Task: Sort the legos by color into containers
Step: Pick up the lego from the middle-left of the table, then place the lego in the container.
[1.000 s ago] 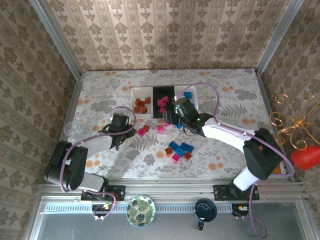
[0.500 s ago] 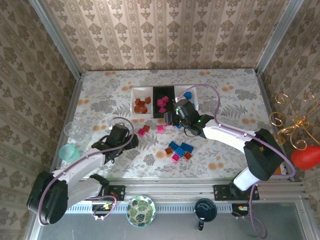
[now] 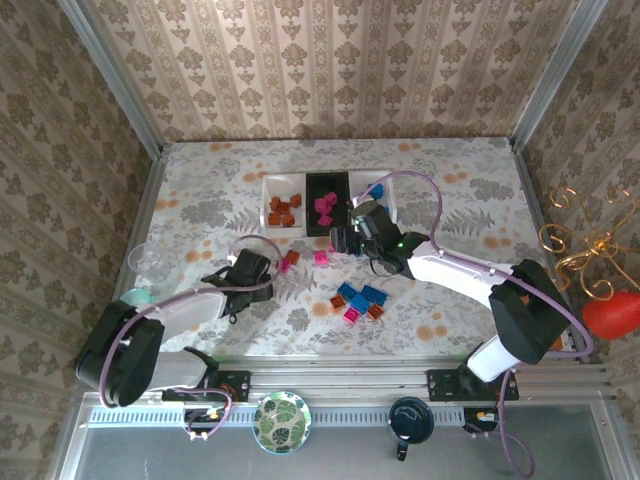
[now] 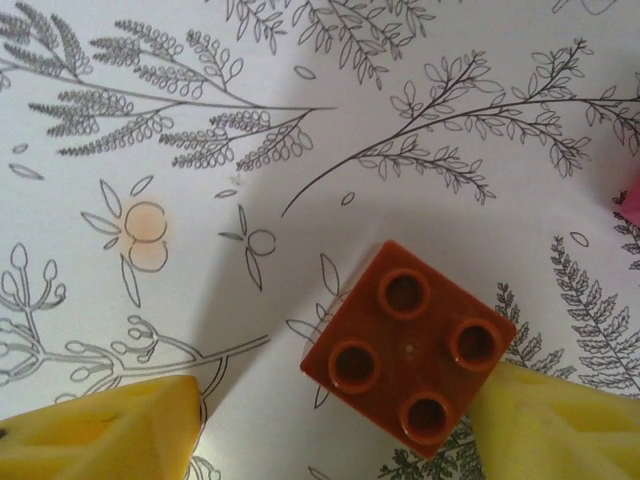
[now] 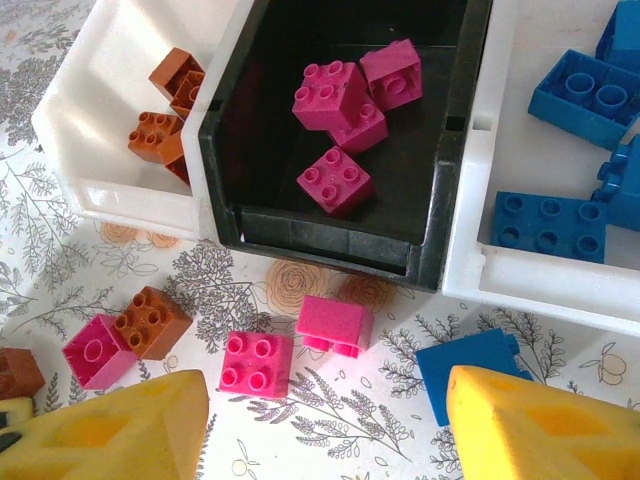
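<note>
L gripper [image 4: 330, 440] spread round brown brick [image 4: 408, 347], near-left of trays [image 3: 265, 205]; brick sits diag., touching one finger [image 4: 560, 425], other clear.

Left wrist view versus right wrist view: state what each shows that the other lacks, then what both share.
Left wrist, not right wrist: the open left gripper straddling one orange-brown brick, studs up.
Right wrist, not left wrist: the open right gripper; left white tray with orange-brown bricks, black tray with magenta bricks, right white tray with blue bricks.
Both: the leaf-printed tablecloth; a brown brick at the right wrist view's left edge is probably that same one.
</note>
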Available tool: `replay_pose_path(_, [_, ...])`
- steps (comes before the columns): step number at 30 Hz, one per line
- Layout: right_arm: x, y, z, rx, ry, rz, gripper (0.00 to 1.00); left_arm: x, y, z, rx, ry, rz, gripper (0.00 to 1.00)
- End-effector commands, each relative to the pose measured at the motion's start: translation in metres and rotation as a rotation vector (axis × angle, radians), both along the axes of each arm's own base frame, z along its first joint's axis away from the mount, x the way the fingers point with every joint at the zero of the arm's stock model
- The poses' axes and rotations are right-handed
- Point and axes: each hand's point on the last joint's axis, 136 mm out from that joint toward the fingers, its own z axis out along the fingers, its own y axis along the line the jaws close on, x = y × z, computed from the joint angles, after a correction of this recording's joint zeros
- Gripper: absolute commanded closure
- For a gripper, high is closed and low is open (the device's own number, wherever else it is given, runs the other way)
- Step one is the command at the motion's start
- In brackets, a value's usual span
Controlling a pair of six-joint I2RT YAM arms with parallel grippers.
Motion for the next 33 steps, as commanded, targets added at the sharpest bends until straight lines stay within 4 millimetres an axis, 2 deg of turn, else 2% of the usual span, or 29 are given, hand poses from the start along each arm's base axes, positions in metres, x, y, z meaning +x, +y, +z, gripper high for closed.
replay_pose_path(1, [0.002, -0.007, 0.010, 0.016, -0.028, -0.036, 0.34, 0.028, -0.026, 0.003, -0.067, -0.083, -0.073, 0.33])
replay_pose_path(6, [0.002, -0.007, 0.008, 0.019, -0.025, -0.037, 0.34, 0.033, -0.029, 0.001, -0.055, -0.091, -0.096, 0.42])
replay_pose_path(12, [0.003, -0.006, 0.007, 0.018, -0.022, -0.036, 0.34, 0.037, -0.027, -0.003, -0.018, -0.091, -0.104, 0.37])
replay_pose_path(16, [0.003, -0.007, 0.006, 0.017, -0.019, -0.038, 0.34, 0.038, -0.030, -0.003, -0.022, -0.088, -0.111, 0.52])
replay_pose_path(19, [0.003, -0.007, 0.007, 0.015, -0.022, -0.037, 0.34, 0.035, -0.031, 0.000, -0.030, -0.086, -0.115, 0.58])
replay_pose_path(21, [0.002, -0.008, 0.007, 0.014, -0.022, -0.037, 0.34, 0.033, -0.034, 0.011, -0.045, -0.101, -0.116, 0.60])
replay_pose_path(23, [0.001, -0.009, 0.008, 0.017, -0.023, -0.037, 0.34, 0.032, -0.040, 0.030, -0.077, -0.136, -0.123, 0.60])
replay_pose_path(26, [-0.002, -0.009, 0.007, 0.025, -0.019, -0.032, 0.34, 0.042, -0.050, 0.072, -0.136, -0.207, -0.121, 0.60])
replay_pose_path(29, [-0.006, -0.008, 0.004, 0.031, -0.008, -0.027, 0.34, 0.067, -0.064, 0.113, -0.167, -0.271, -0.132, 0.60])
replay_pose_path(31, [-0.009, -0.008, -0.001, 0.026, 0.004, -0.023, 0.34, 0.090, -0.072, 0.126, -0.180, -0.281, -0.132, 0.60])
replay_pose_path(33, [-0.012, -0.009, -0.006, 0.015, 0.016, -0.026, 0.34, 0.113, -0.078, 0.127, -0.178, -0.275, -0.125, 0.60])
